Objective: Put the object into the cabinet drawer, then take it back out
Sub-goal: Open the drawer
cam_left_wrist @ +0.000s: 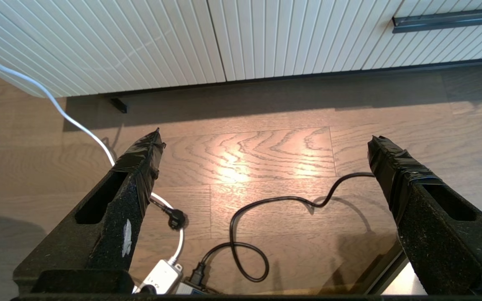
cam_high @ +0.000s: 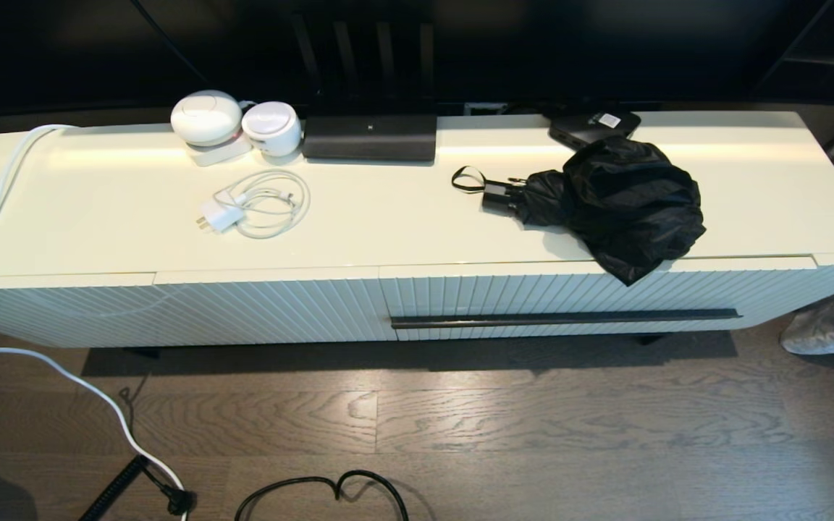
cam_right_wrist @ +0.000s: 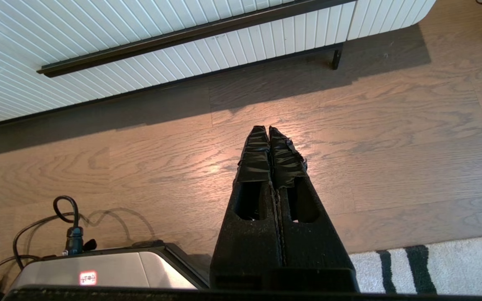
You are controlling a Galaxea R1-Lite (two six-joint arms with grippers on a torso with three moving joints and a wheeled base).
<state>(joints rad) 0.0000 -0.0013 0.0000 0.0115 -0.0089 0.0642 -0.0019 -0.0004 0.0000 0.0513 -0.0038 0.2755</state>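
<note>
Now drawer (cam_high: 569, 304) shut, umbrella (cam_high: 605, 199) atop cabinet (cam_high: 135, 217), tools low.

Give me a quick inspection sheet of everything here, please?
Surface: cream cabinet top, glossy.
Job's things: black umbrella on the top, fabric hanging over the front edge; drawer shut, bar handle.
Clutter: two white round devices, long black device, flat black box.
Grippers: left gripper open over the floor; right gripper shut over the floor.
Cables: white charger with coiled cord; white cable and black cable on the floor.
Surroundings: wooden floor, striped rug.
</note>
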